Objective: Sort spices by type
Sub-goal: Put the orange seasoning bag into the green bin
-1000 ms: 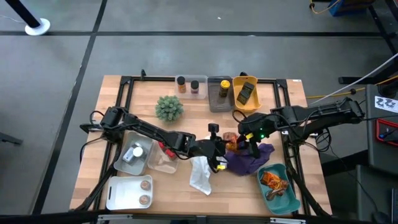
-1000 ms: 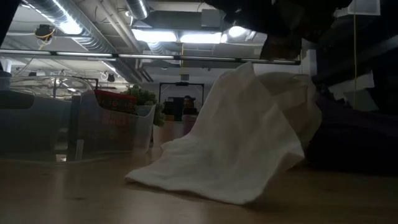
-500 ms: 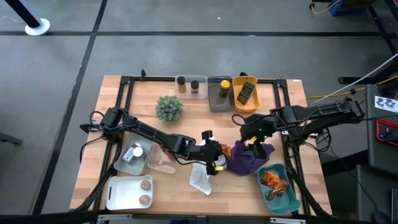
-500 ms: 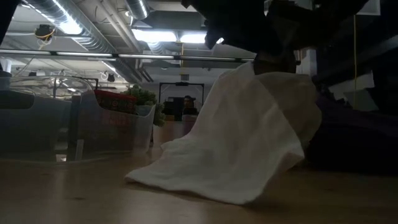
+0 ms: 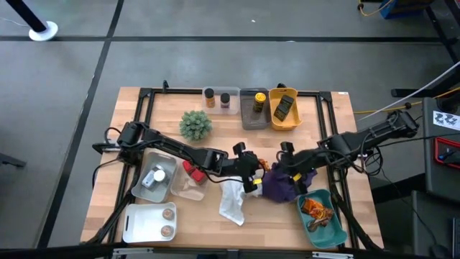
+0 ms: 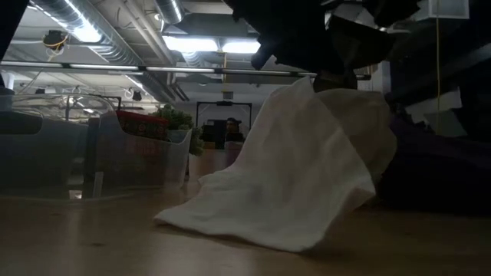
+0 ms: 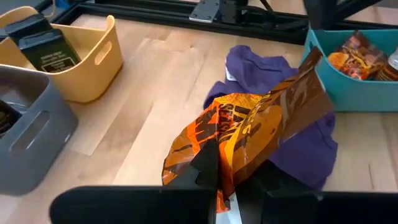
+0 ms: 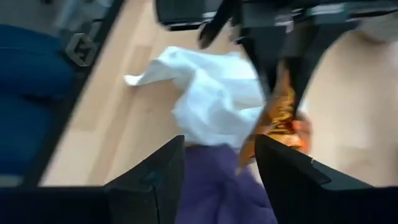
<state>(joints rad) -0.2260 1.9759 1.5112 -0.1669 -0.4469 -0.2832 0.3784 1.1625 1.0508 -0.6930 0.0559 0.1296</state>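
- Two tools meet near the middle of the tabletop point(image 5: 215, 147), over the purple cloth point(image 5: 282, 185).
- The left tool point(image 5: 253, 173) is clamped on an orange foil packet point(image 7: 249, 134); its fingers point(image 7: 205, 163) pinch the packet's lower edge and hold it up above the purple cloth, clear of the wood.
- The right tool point(image 5: 285, 160) faces the left one from just beside it, its fingers point(image 8: 149, 177) spread apart and holding nothing; the packet hangs in front of them.
- A white cloth point(image 5: 232, 201) lies crumpled beside the purple one, on the side nearer the left arm.
- A teal bin point(image 5: 323, 219) near the front edge holds more orange foil packets point(image 5: 317, 209).
- Along the far edge stand a yellow bin point(image 5: 285, 108) with a dark sachet point(image 7: 42, 45), a grey bin point(image 5: 253, 109), and two small jars point(image 5: 217, 97).
- A spiky green plant point(image 5: 195, 124) sits on the left arm's side.
- A clear bin point(image 5: 155, 177) holds a capped jar, and a white tray point(image 5: 149, 223) at the front holds two round brown discs point(image 5: 167, 221).
- A red tin point(image 5: 191, 170) shows next to the left arm.
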